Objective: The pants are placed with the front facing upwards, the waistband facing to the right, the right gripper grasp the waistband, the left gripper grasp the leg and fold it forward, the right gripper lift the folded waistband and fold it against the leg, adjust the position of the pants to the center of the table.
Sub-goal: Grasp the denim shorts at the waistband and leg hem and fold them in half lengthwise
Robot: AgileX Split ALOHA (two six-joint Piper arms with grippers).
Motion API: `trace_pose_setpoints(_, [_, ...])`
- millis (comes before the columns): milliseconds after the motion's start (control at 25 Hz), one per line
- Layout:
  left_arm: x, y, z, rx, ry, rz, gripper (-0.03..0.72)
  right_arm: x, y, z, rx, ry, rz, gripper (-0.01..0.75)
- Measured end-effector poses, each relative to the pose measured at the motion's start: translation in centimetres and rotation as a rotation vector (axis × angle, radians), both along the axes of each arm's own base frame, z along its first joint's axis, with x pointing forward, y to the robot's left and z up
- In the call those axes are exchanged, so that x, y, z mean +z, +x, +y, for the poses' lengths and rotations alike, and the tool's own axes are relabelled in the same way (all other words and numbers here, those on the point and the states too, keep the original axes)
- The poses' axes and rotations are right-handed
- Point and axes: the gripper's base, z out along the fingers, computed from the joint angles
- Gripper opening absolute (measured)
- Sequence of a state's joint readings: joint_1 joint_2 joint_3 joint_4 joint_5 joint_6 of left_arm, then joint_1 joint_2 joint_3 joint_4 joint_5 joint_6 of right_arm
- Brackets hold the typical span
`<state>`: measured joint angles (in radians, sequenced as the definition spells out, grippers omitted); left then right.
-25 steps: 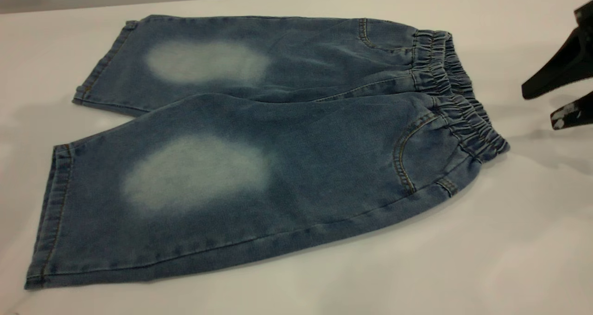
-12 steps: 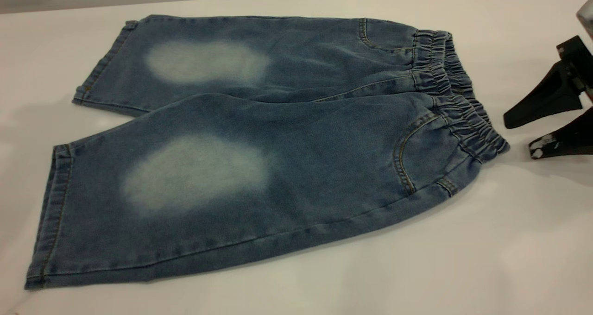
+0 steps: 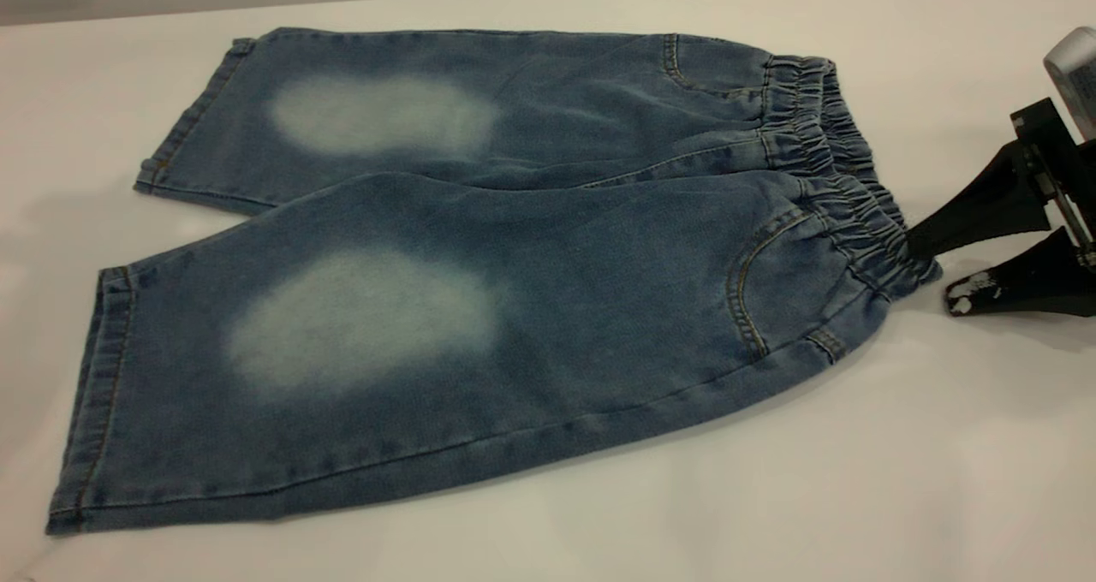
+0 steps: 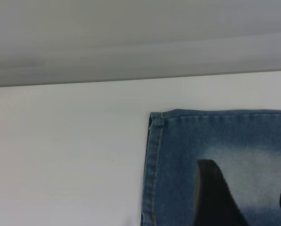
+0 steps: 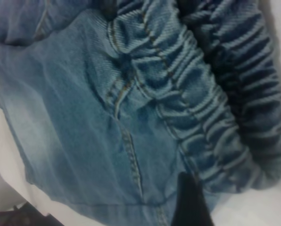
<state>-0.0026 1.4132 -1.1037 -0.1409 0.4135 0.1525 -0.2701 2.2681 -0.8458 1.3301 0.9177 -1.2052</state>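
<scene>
The pants lie flat on the table, front up, legs to the left. The ruched waistband is at the right. My right gripper is open at the waistband's near end. Its upper finger reaches the band's corner and its lower finger lies on the table just beside it. The right wrist view shows the waistband close up behind one dark finger. My left gripper is open, and between its fingers shows a pale oval near a leg hem. It is outside the exterior view.
The table's far edge runs just behind the far leg. Bare white tabletop lies in front of the pants and to their right, around the right gripper.
My right gripper has moved left and down toward the waistband, from well clear of it to touching its near corner. The pants have not moved.
</scene>
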Motion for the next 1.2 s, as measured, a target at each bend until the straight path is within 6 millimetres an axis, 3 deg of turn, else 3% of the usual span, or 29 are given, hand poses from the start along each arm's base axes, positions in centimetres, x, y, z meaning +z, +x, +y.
trace_pose_setpoints(920, [0.0, 0.0, 0.0, 0.000, 0.002, -0.001, 0.325, 0.1, 0.7, 2.1, 0.035, 0.006, -0.080, 0.388])
trace_pose_setpoints(1040, [0.0, 0.0, 0.0, 0.000, 0.002, -0.001, 0.325, 0.1, 0.8, 2.1, 0.017, 0.004, -0.083, 0.334])
trace_pose_setpoints(1200, [-0.1, -0.1, 0.0, -0.003, 0.001, 0.018, 0.325, 0.0, 0.9, 1.9, 0.014, -0.022, -0.085, 0.194])
